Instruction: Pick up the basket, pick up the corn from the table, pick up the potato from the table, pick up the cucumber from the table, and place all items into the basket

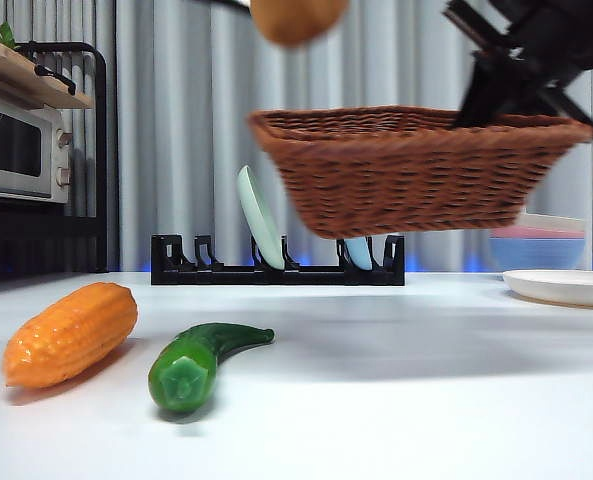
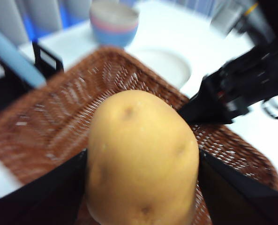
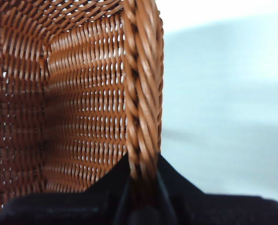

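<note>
The brown wicker basket [image 1: 416,170] hangs in the air above the table [image 1: 396,400], held by its right rim. My right gripper [image 3: 141,187] is shut on that braided rim [image 3: 141,93] and shows as a dark arm [image 1: 521,60] at top right. The tan potato [image 2: 141,159] sits between the jaws of my left gripper [image 2: 141,187], which is shut on it, high over the basket's open inside [image 2: 59,117]; its underside shows at the top edge [image 1: 296,18]. The orange corn [image 1: 71,333] and the green cucumber [image 1: 201,362] lie on the table at front left.
A black dish rack [image 1: 276,265] with a pale plate [image 1: 259,218] stands behind the basket. Stacked bowls [image 1: 536,245] and a white plate [image 1: 566,287] sit at the right. A microwave [image 1: 21,150] under a shelf stands at far left.
</note>
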Robot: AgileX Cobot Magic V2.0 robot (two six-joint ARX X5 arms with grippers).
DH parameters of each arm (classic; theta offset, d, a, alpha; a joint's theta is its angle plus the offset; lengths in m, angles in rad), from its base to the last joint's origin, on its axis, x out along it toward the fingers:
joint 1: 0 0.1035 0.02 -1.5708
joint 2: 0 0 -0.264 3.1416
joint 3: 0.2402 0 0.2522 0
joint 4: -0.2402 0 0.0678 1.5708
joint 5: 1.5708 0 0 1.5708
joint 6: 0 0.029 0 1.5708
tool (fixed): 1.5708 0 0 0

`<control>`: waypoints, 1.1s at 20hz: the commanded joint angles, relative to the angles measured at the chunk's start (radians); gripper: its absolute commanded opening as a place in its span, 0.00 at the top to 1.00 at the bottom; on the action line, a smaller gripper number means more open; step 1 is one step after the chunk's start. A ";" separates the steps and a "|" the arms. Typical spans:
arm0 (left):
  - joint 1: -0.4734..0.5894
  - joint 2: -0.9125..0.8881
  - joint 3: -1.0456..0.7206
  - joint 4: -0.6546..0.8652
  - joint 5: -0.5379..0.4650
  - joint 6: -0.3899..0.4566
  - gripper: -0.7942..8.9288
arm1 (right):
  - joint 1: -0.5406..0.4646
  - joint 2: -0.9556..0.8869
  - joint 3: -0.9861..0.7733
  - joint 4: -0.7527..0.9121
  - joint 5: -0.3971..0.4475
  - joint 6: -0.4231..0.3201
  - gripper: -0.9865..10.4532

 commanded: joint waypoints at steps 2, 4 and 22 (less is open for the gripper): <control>-0.039 0.077 -0.008 0.043 -0.080 -0.021 0.93 | 0.077 0.008 0.007 0.060 -0.009 0.058 0.92; -0.040 0.124 -0.008 0.040 -0.115 -0.021 0.93 | 0.106 0.008 0.007 0.076 -0.009 0.070 0.92; -0.079 -0.021 0.205 -0.374 -0.089 -0.036 0.28 | 0.034 0.008 0.007 0.071 -0.005 0.073 0.92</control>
